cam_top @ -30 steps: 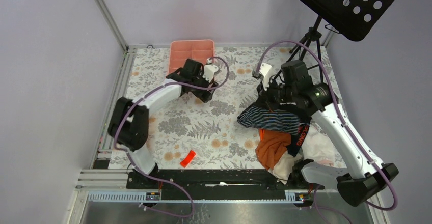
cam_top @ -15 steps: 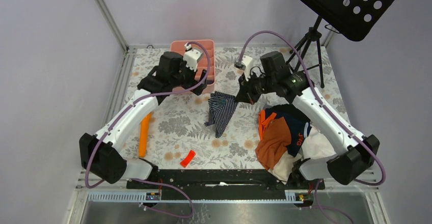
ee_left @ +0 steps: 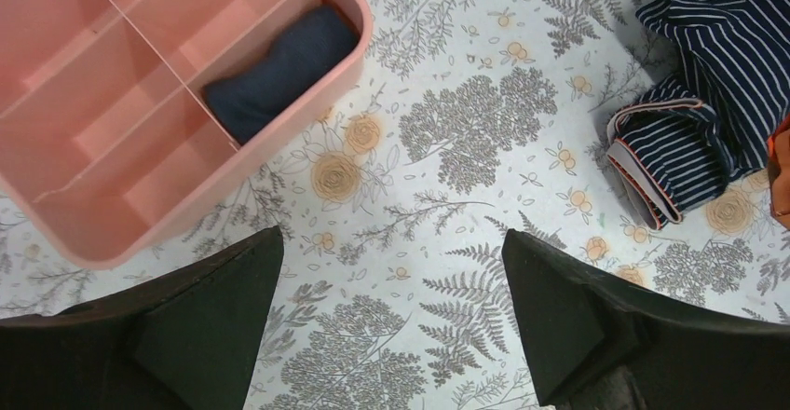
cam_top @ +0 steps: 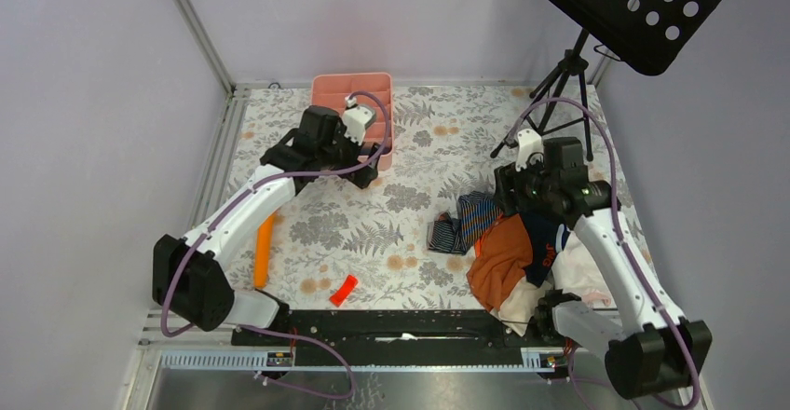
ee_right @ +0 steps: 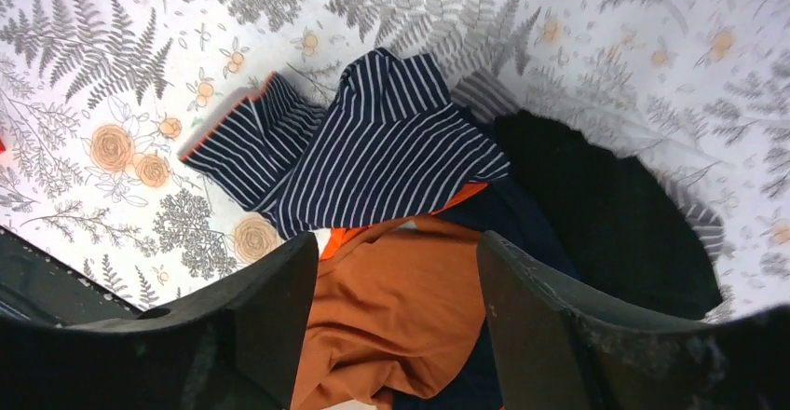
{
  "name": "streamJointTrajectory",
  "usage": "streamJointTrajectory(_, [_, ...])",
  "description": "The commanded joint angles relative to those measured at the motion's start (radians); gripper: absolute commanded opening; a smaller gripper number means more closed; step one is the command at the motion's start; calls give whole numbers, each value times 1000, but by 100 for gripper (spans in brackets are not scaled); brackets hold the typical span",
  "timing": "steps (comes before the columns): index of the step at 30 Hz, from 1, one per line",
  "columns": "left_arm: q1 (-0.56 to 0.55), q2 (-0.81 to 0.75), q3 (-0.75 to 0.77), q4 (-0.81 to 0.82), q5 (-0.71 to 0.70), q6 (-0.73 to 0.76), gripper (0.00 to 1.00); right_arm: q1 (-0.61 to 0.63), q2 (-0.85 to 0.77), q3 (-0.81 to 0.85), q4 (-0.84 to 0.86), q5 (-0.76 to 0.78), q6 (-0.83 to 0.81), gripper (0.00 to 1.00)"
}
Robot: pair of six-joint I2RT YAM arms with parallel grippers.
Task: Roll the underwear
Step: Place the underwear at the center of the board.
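At orange garment's [ee_right: 391,317] edge: navy white-striped underwear [ee_right: 373,158], crumpled, orange-trimmed.

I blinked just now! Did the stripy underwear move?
Yes. From mid-table half a second ago, the striped underwear went right, away from the pink tray, and now lies against the orange garment.

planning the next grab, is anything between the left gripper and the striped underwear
Nothing visible does. Only bare floral table lies between the open left gripper and the striped underwear, which is crumpled beside the orange garment on its far side.
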Motion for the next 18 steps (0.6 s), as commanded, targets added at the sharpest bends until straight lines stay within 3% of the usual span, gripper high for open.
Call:
streamJointTrajectory(1, [1, 5, -23, 22, 59, -51, 99, -6, -85, 38, -8, -90, -95, 71])
streamJointTrajectory(4, [7, 6, -31, 34, 101, -111, 99, 34, 13, 134, -108, -214, -173, 66])
streamJointTrajectory(7, [11, 6, -49, 41, 143, -169, 99, 140, 138, 195, -213, -203, -299, 48])
streamJointTrajectory(12, [23, 17, -77, 14, 151, -242, 99, 280, 163, 103, -105, -127, -455, 48])
streamJointTrajectory(18, [65, -9, -131, -10, 109, -339, 99, 286, 440, 183, -71, -189, -358, 52])
